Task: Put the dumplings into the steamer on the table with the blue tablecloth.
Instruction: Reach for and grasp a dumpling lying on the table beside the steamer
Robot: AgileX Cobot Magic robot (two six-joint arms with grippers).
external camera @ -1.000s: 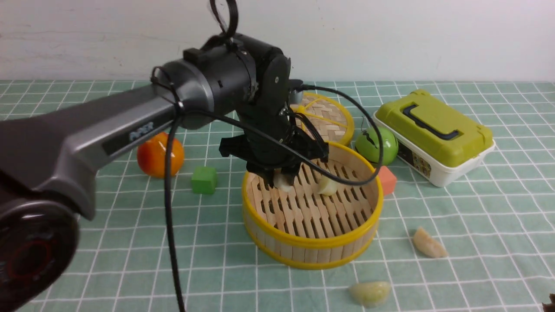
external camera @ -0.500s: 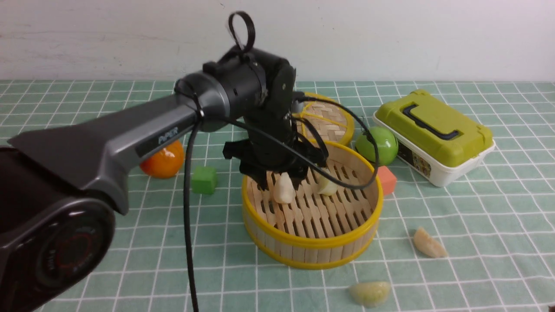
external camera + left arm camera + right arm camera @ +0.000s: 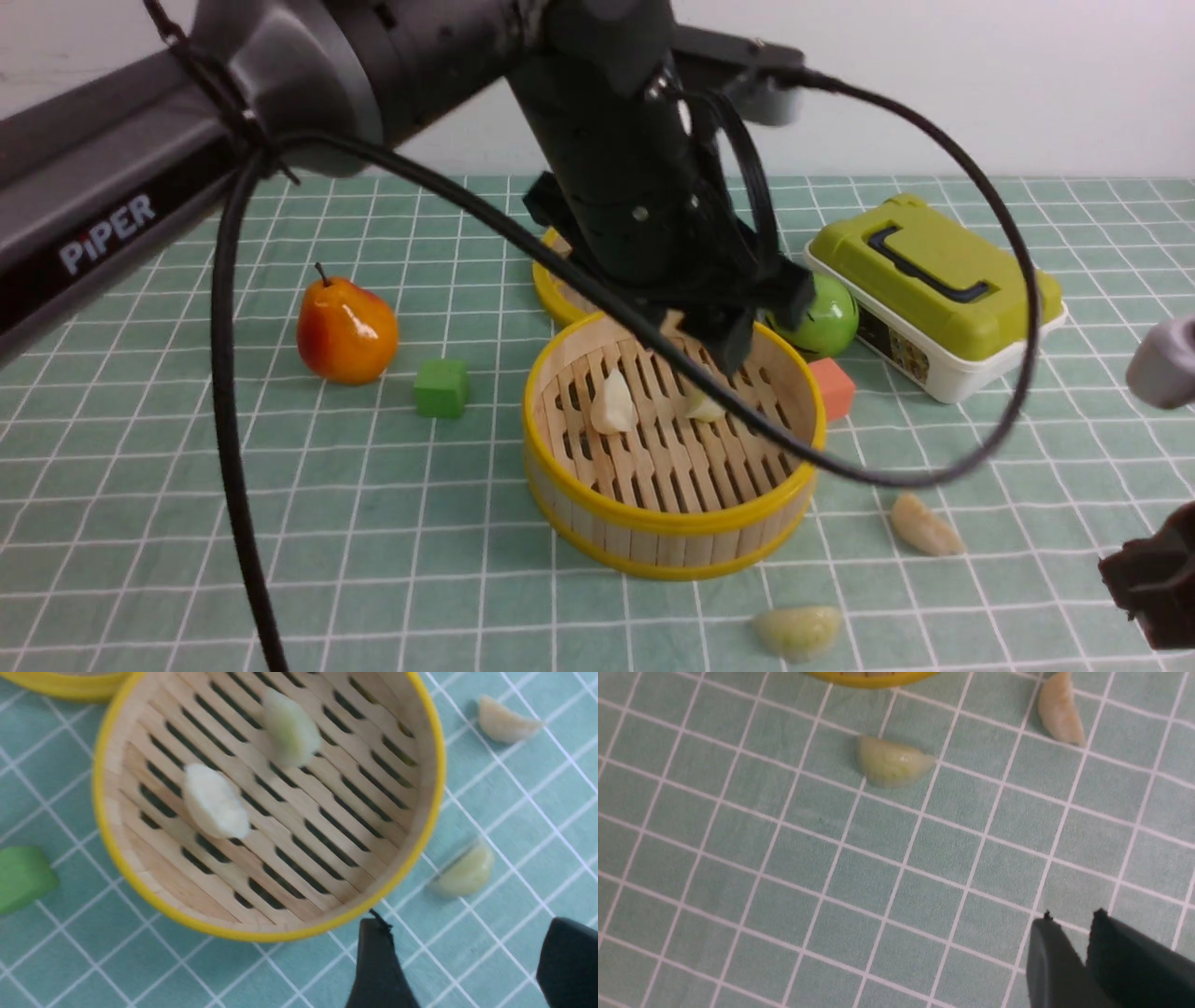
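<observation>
I judge the task half done: two dumplings (image 3: 613, 403) lie in the steamer (image 3: 672, 537) mid-bench (image 3: 187, 467), two loose dumplings (image 3: 922, 525) wait near the bench's near edge, my left end effector (image 3: 467, 961) gapes empty, and my right end effector (image 3: 1071, 926) is partly open, empty.

A plain whitish wall (image 3: 1027, 75) (faintly scuffed, it seems) stands behind the table (image 3: 140, 467), under even light.

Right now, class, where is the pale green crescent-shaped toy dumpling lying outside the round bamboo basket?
Front view: the pale green dumpling lies on the teal cloth, camera-side of the yellow-rimmed steamer, towards the robot's right, nearest the cream dumpling.
</observation>
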